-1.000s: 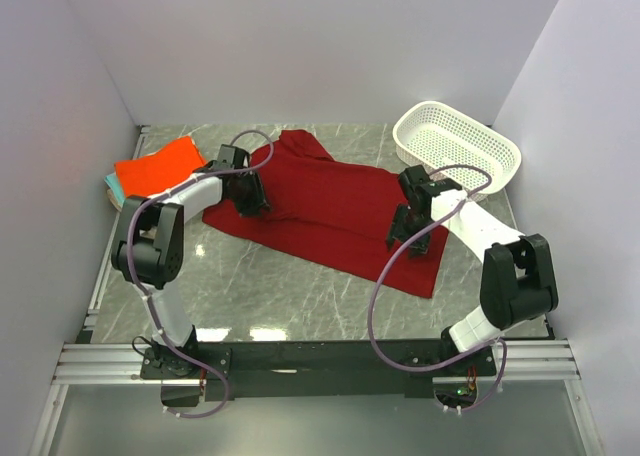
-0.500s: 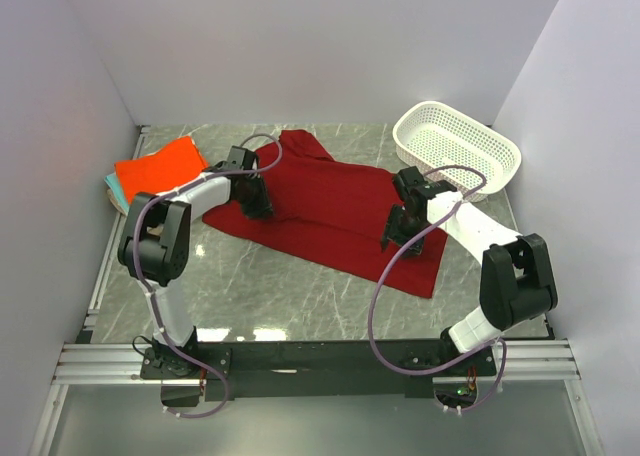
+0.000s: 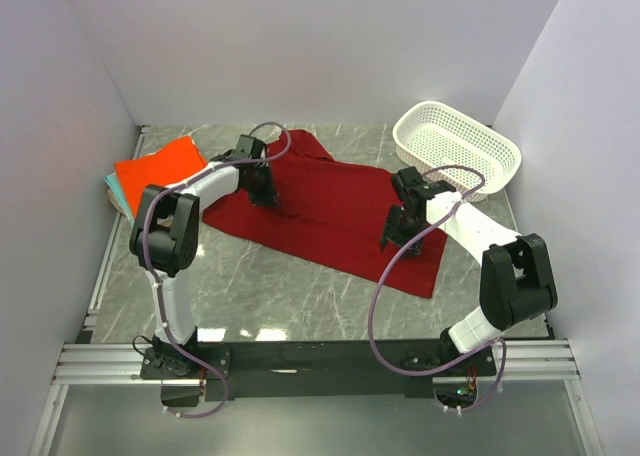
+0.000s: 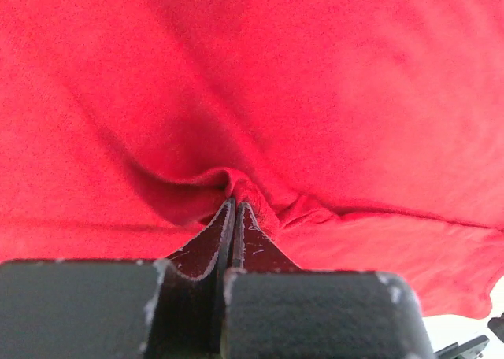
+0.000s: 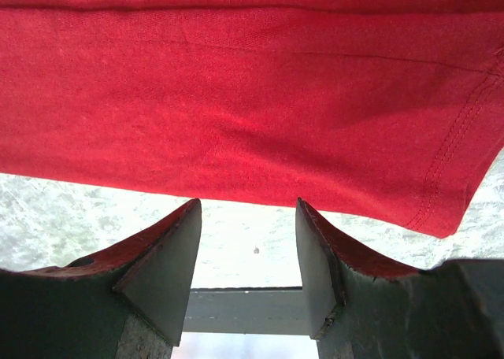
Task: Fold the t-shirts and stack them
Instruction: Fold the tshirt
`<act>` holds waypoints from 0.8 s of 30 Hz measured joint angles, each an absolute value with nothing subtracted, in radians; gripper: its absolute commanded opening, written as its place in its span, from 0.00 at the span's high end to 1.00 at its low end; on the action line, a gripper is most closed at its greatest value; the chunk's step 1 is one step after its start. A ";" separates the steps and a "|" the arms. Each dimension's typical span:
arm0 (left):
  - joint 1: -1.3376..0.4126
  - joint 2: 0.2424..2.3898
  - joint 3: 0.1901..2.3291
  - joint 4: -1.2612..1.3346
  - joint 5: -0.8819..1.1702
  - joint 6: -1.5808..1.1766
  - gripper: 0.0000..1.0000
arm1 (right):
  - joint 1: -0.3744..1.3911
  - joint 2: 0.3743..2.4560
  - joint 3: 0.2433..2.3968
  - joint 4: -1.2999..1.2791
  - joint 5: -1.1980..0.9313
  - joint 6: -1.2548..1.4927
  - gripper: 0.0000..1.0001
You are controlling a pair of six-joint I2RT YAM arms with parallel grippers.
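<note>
Red t-shirt (image 4: 315, 75) buries the very tips of the clamped left tool (image 4: 235, 209).

The crimson t-shirt (image 4: 315, 75) fills the left wrist view and runs off its top, left and right edges, so its outline cannot be read there. The bit of cloth nipped by the left pincer (image 4: 235, 209) is hidden between the closed fingers. In the right wrist view the same shirt is cut off at three edges, and the right pincer (image 5: 246, 209) is cropped at the bottom. From above, the orange t-shirt (image 3: 155, 166) covers the teal t-shirt (image 3: 109, 184) except for a sliver, and both pincers' fingers are visible below their wrists.
</note>
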State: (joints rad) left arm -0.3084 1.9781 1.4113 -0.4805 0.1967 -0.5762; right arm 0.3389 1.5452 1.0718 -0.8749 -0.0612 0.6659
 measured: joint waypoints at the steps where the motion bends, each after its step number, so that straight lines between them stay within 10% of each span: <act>1: -0.313 1.991 1.437 -0.482 0.197 -0.569 1.00 | 0.339 1.545 1.072 -0.875 -0.061 0.666 0.42; 24: -0.432 2.218 1.774 -0.609 0.192 -0.446 1.00 | 0.343 1.545 1.006 -0.855 -0.061 0.673 0.42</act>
